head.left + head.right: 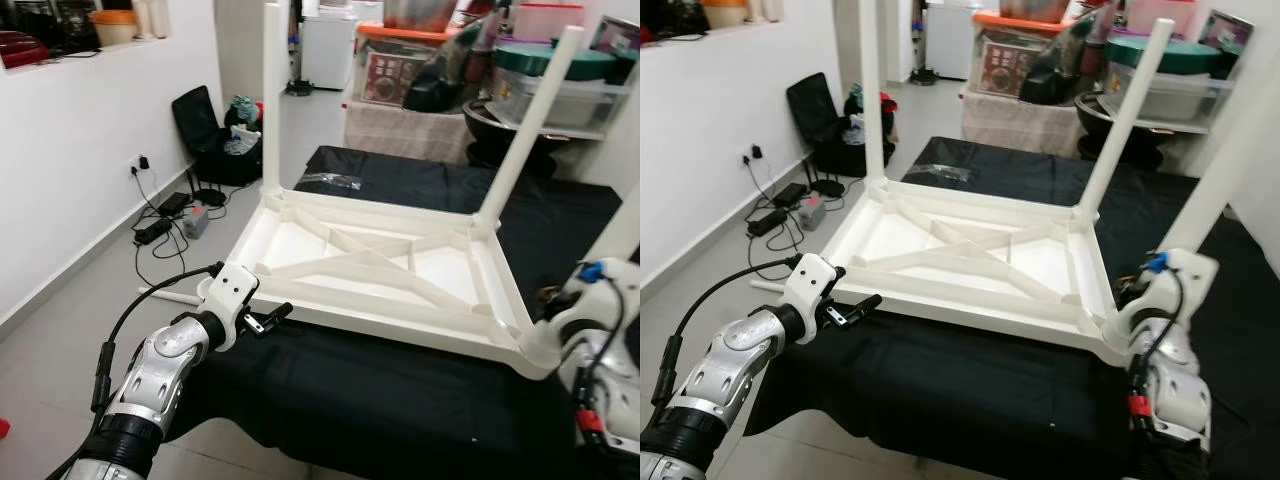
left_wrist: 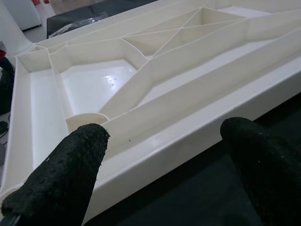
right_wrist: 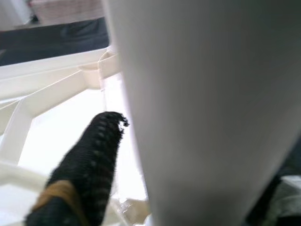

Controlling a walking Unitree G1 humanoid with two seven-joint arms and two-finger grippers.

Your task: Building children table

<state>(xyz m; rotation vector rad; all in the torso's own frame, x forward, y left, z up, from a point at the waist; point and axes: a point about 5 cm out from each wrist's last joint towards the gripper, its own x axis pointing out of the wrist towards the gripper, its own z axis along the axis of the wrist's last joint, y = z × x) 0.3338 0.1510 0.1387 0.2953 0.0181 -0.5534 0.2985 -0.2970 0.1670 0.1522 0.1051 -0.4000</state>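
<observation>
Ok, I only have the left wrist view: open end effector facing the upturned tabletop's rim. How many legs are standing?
Observer: Three: the far-left leg, the far-right leg and the near-right leg.
Operator: Where's the right arm?
Observer: The right end effector is at the base of the near-right leg, at that corner of the tabletop.
Operator: And the fourth leg?
Observer: A white tube, seemingly that leg, lies on the floor, left of the left end effector.
</observation>
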